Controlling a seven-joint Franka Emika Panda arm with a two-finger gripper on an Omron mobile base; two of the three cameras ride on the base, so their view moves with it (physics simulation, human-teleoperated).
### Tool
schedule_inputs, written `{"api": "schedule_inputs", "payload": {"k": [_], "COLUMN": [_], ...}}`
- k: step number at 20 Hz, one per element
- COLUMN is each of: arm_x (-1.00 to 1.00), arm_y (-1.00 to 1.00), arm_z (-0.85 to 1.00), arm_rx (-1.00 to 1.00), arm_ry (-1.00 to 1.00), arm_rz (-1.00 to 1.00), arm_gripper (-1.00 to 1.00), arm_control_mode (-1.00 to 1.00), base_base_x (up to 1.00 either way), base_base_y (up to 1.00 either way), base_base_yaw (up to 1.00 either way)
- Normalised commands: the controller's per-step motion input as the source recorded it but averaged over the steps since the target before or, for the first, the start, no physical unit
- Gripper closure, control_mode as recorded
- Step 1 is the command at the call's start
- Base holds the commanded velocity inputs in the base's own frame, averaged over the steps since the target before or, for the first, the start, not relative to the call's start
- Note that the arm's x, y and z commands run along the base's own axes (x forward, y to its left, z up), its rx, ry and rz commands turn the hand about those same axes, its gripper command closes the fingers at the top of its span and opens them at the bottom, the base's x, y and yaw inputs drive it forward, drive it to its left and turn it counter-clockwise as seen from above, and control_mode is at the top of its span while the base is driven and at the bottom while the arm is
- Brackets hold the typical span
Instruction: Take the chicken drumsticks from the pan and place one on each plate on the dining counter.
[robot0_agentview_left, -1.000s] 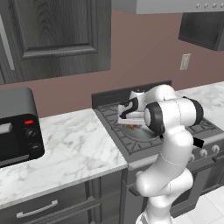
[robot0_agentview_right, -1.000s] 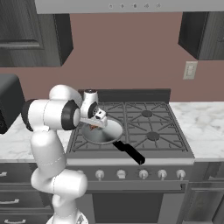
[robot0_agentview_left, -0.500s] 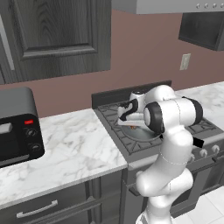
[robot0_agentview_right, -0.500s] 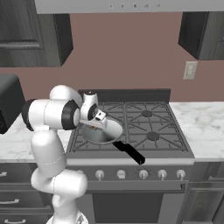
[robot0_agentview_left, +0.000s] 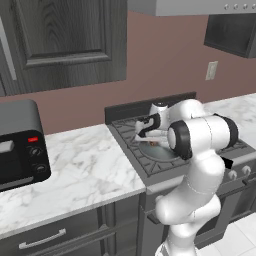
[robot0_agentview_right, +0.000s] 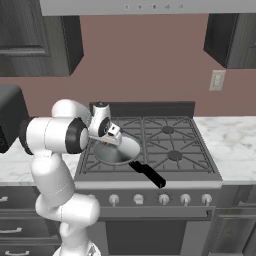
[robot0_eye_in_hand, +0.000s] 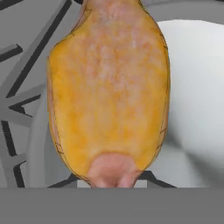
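Observation:
My gripper reaches down into the grey pan on the stove's front left burner, also seen as gripper over the pan. In the hand view a golden-tan chicken drumstick sits right against the camera between the fingers, its pale pink end at the bottom, with the gripper shut on it. The pan's pale inside lies behind it. The pan's black handle points toward the stove's front. The plates and the dining counter are out of view.
The black gas stove has dark grates and a row of knobs along its front. A marble worktop lies left of it, with a black toaster oven on it. Dark cabinets hang above.
The jaws have closed in on the golden drumstick. The arm has hardly moved and stays bent over the pan.

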Motion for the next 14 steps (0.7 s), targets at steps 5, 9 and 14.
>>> {"api": "schedule_inputs", "payload": {"k": [5, 9, 14], "arm_x": [-0.82, -0.94, -0.96], "arm_y": [-0.05, -0.12, -0.13], "arm_z": [0.55, 0.61, 0.54], "arm_rx": [0.00, 0.00, 0.00], "arm_ry": [-0.16, -0.06, 0.00], "arm_rz": [0.09, 0.18, 0.23], "arm_gripper": [1.00, 1.00, 1.00], "arm_control_mode": [-1.00, -1.00, -1.00], "base_base_x": [0.00, 0.00, 0.00], "base_base_y": [0.00, 0.00, 0.00], "base_base_yaw": [0.00, 0.00, 0.00]}}
